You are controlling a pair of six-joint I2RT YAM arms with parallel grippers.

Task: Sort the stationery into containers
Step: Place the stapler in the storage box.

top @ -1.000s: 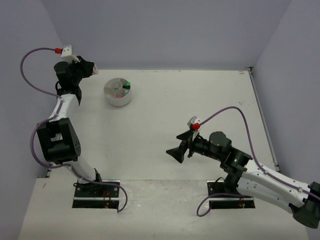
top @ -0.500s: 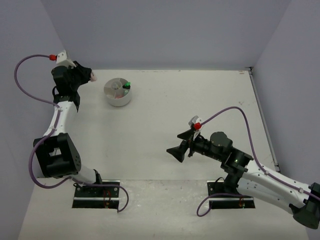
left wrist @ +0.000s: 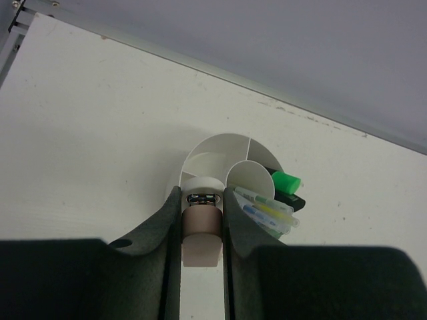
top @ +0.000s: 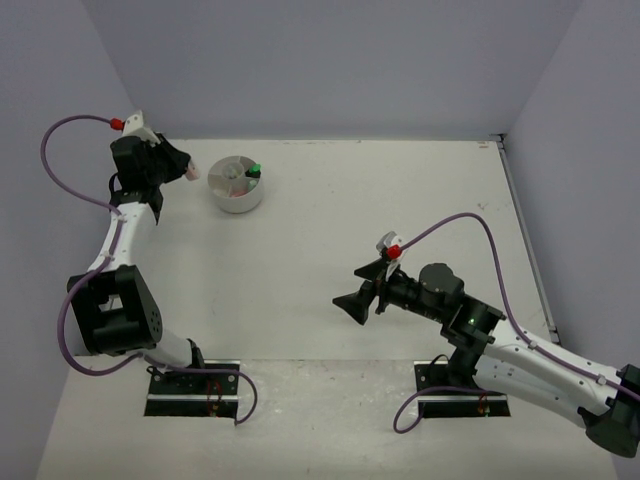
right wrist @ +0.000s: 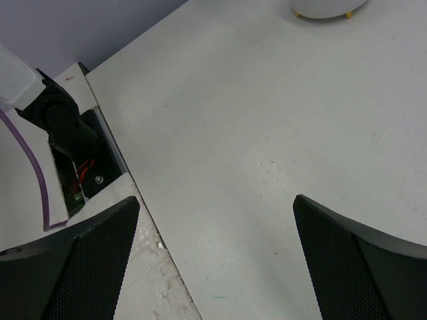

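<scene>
Held item: a stubby pinkish-tan stick with a metal band and white tip (left wrist: 202, 228), pinched between the jaws of my left gripper (left wrist: 202, 195), just beside the near rim of the round, low white plastic tub (left wrist: 217, 141) at the far left of the white table (top: 400, 190). In the tub's compartments I see a green-capped black highlighter (left wrist: 285, 183) and several thin pale pens (left wrist: 267, 212). My right gripper (top: 352, 306) hangs with its jaws spread wide and nothing between them, well apart from the tub.

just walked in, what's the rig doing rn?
The left fingers are shut on a small tan item, held right by the edge of the white divided tub. The tub already holds a green highlighter and thin pens. The right fingers hang open over the table, holding nothing.
</scene>
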